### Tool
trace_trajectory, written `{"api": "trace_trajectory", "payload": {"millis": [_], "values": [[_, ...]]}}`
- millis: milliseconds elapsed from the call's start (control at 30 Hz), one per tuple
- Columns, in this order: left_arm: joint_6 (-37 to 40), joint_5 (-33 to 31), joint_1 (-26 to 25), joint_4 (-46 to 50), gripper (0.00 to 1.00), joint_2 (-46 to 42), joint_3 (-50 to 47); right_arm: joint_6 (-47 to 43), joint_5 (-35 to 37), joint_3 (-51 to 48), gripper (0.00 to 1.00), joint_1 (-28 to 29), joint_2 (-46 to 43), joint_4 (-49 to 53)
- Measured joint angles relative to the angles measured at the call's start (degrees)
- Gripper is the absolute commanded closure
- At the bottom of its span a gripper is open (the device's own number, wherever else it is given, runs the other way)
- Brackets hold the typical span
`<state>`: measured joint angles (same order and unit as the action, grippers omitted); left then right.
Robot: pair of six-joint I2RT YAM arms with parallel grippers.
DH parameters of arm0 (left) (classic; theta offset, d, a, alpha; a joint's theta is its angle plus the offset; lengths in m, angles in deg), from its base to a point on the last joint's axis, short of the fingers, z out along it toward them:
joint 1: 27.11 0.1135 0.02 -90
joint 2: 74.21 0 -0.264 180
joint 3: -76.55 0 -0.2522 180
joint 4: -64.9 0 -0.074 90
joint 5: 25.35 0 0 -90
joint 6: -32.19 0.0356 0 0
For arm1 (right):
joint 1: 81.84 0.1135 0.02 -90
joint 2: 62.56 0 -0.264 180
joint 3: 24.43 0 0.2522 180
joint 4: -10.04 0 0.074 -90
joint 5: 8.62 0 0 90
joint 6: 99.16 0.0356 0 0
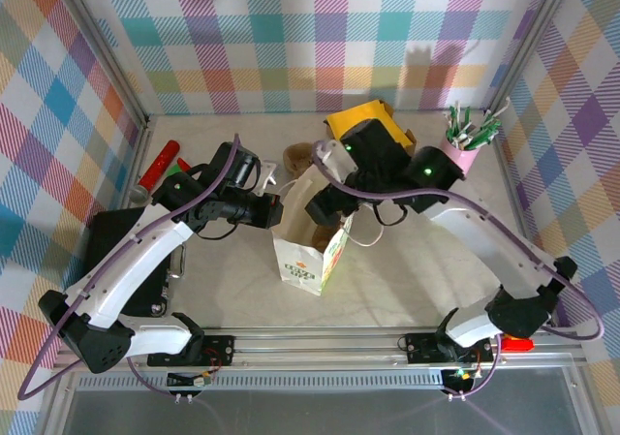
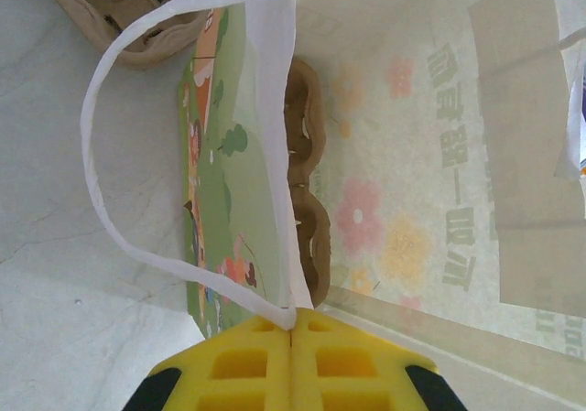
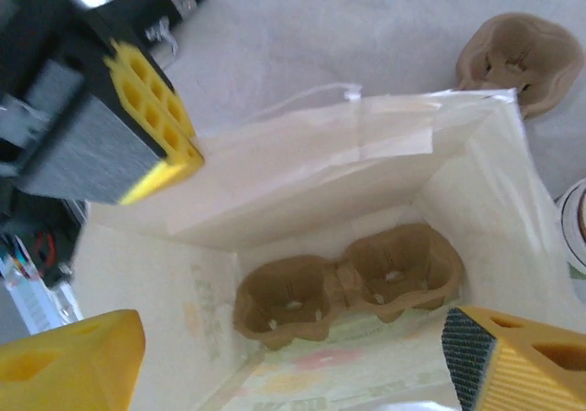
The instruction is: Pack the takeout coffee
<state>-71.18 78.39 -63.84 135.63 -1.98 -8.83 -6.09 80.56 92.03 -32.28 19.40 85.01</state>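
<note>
The left jaws pinch the rim of the white paper bag (image 3: 275, 168); the right jaws gape empty above it

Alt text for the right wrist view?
Looking down into an open white paper bag with an empty brown two-cup carrier at its bottom. The right pincer hangs open above it; the left pincer pinches the bag's rim. A second carrier sits outside.
</note>
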Motion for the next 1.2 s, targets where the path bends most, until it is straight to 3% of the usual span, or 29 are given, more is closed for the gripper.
{"api": "trace_trajectory", "payload": {"millis": [133, 400, 600, 800, 1200], "values": [[-0.63, -0.83, -0.07, 0.35, 0.62, -0.04, 1.64, 7.21, 2.89, -2.91, 0.07, -0.46, -5.73, -3.87], [-0.74, -3.69, -1.95, 2.32, 0.60, -0.72, 9.40, 23.91, 7.45, -16.22, 0.06, -4.72, -16.50, -9.53], [-1.64, -8.98, -8.46, 4.61, 0.67, 1.07, 16.52, 33.11, 7.87, -25.53, 0.10, -5.75, -18.49, -12.57], [-3.43, -12.85, -15.02, 4.74, 0.67, 7.82, 19.67, 38.14, 6.71, -29.88, 0.17, -7.21, -18.49, -15.67], [-7.91, -13.03, -16.02, 2.51, 0.84, 21.77, 18.27, 39.89, 3.34, -34.25, 0.27, -8.98, -16.94, -19.82]]}}
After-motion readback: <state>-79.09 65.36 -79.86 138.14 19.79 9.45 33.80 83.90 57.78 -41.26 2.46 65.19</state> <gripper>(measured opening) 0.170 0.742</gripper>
